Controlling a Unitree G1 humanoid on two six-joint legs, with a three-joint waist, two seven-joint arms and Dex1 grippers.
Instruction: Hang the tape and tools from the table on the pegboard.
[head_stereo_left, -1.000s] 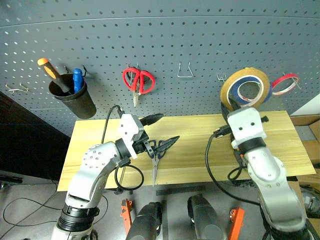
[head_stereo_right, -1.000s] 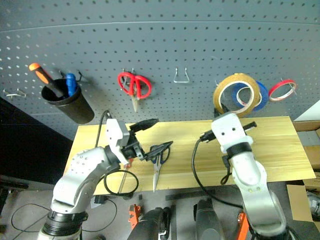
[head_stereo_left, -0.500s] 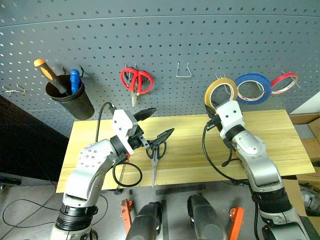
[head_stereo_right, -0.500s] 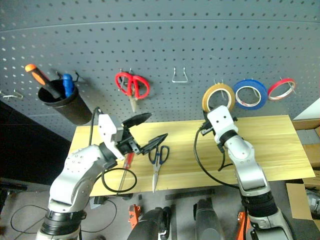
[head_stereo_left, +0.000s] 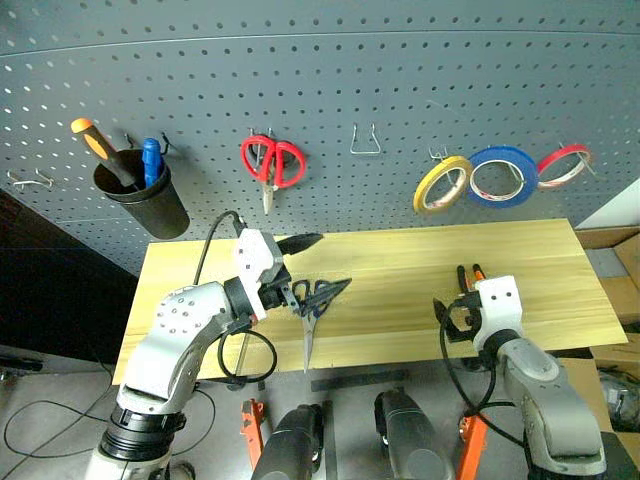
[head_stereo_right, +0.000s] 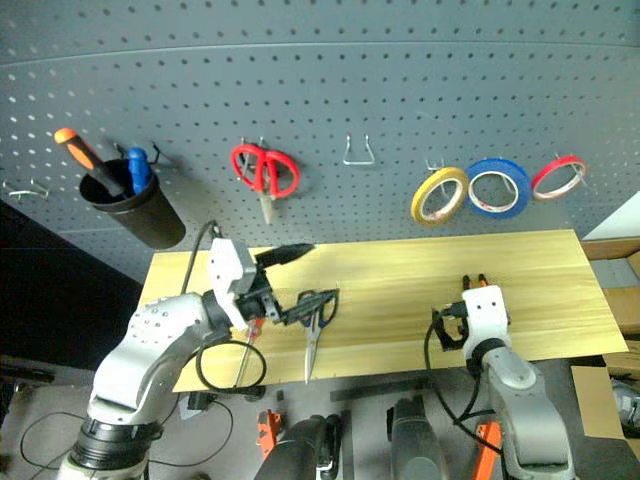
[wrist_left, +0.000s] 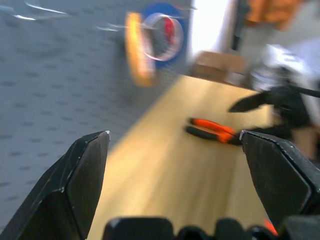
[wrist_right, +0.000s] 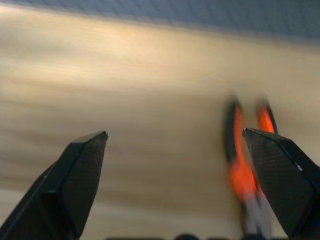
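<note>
- My right gripper (wrist_right: 175, 150) stands wide and empty, low over the near right of the table (head_stereo_left: 400, 300). A second ago it was up at the pegboard (head_stereo_left: 400, 80), closed on the tape (head_stereo_left: 441, 184).
- That tape now hangs free on its hook, just left of the blue roll (head_stereo_left: 506, 176) and red roll (head_stereo_left: 563, 163). I judge that part done.
- The pliers (wrist_right: 245, 170) lie flat just ahead of those fingers, a little to one side; I take them as the next pick.
- My left gripper (head_stereo_left: 312, 265) is also wide and holds nothing, hovering over the table's left half, much where it was.
- Just beneath it lie the blue scissors (head_stereo_left: 313, 305), blades toward the near edge.
- A red screwdriver (head_stereo_right: 249, 345) shows beside my left forearm, partly hidden.
- Farther back, a black cup (head_stereo_left: 147, 197) hangs on the pegboard's left; an orange screwdriver (head_stereo_left: 100, 143) and a blue-handled tool (head_stereo_left: 152, 160) stand in it.
- Red scissors (head_stereo_left: 272, 163) hang further right, then a bare hook (head_stereo_left: 366, 142).
</note>
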